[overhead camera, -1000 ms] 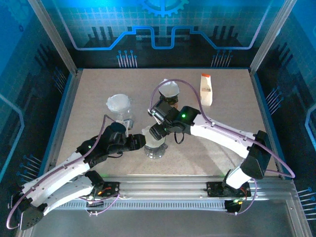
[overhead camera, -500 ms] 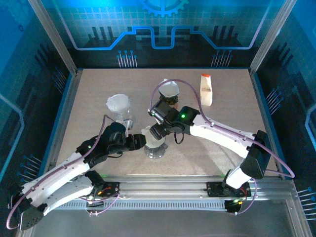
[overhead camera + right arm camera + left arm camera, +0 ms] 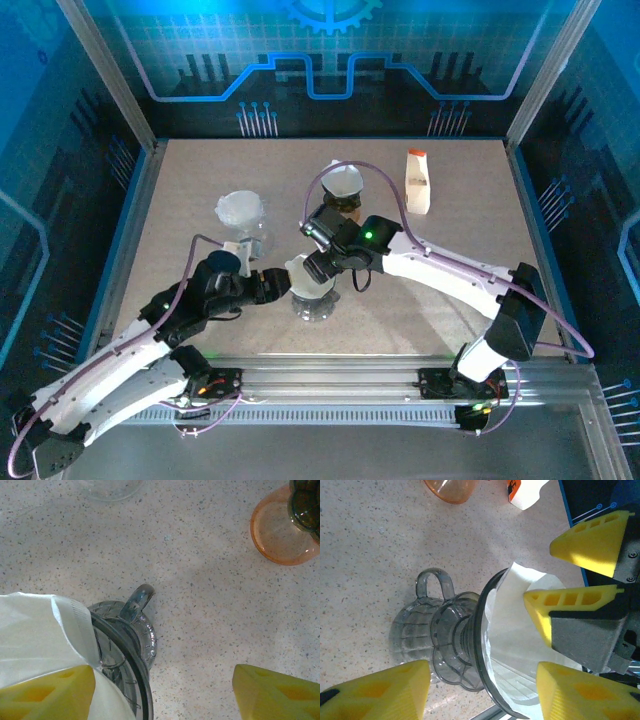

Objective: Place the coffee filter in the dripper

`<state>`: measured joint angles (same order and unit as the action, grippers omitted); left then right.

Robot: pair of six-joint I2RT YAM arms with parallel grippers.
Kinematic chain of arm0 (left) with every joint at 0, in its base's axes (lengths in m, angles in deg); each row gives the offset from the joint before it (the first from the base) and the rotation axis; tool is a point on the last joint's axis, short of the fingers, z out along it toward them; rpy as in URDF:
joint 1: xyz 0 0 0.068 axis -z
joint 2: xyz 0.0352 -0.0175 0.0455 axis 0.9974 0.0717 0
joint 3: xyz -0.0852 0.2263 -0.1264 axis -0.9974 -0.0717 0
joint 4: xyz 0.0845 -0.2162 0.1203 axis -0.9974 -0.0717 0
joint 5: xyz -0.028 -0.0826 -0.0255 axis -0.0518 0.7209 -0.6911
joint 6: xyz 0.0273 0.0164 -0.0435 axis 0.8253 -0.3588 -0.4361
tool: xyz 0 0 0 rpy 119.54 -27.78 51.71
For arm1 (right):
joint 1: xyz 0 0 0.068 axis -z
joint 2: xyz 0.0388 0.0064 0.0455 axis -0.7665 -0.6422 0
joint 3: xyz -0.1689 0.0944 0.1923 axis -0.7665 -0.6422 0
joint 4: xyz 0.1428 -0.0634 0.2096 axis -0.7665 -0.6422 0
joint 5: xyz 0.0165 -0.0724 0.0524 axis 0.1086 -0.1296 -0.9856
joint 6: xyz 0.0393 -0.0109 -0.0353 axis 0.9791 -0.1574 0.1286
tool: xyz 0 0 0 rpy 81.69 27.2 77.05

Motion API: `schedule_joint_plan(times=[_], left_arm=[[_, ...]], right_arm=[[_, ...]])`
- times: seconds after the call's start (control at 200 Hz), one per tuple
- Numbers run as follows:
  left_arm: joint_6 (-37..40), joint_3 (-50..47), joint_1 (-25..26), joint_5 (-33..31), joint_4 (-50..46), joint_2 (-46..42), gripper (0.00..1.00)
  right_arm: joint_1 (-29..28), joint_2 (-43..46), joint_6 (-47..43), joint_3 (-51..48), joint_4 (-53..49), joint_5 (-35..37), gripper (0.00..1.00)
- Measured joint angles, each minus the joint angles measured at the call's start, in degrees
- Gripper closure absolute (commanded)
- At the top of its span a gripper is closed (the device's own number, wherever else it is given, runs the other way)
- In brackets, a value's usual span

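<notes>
A clear glass dripper (image 3: pixel 318 303) with a handle stands near the front middle of the table, and the white paper coffee filter (image 3: pixel 303 272) sits in its cone. In the left wrist view the dripper (image 3: pixel 455 645) holds the filter (image 3: pixel 510 625), whose edge rises above the rim. My left gripper (image 3: pixel 272 284) is open just left of it, its yellow fingers (image 3: pixel 375 690) standing to either side without touching. My right gripper (image 3: pixel 312 266) hangs open over the cone, one finger (image 3: pixel 45 692) against the filter (image 3: pixel 35 630) and the other over bare table beside the dripper (image 3: pixel 130 645).
A second clear dripper with a white filter (image 3: pixel 242 210) stands at the back left. An orange dripper (image 3: pixel 343 182) and a white carton (image 3: pixel 417 182) stand behind the right arm. The orange one (image 3: pixel 280 530) lies close to my right wrist.
My left gripper has opened a little and risen slightly. The right gripper and the filter have hardly moved.
</notes>
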<state>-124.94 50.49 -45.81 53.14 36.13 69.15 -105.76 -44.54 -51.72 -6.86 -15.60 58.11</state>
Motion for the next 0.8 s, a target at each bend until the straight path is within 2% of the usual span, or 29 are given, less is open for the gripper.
schedule_joint_plan(times=[0.3, 0.8], left_arm=[[-0.02, -0.07, -0.20, 0.02, -0.09, 3.32, 0.57], [-0.04, -0.17, -0.22, 0.04, -0.09, 3.65, 0.57]], right_arm=[[-0.11, -0.15, 0.61, 0.00, -0.09, 0.02, 0.26], [-0.50, -1.33, -1.05, 1.57, -0.48, -2.91, 0.23]])
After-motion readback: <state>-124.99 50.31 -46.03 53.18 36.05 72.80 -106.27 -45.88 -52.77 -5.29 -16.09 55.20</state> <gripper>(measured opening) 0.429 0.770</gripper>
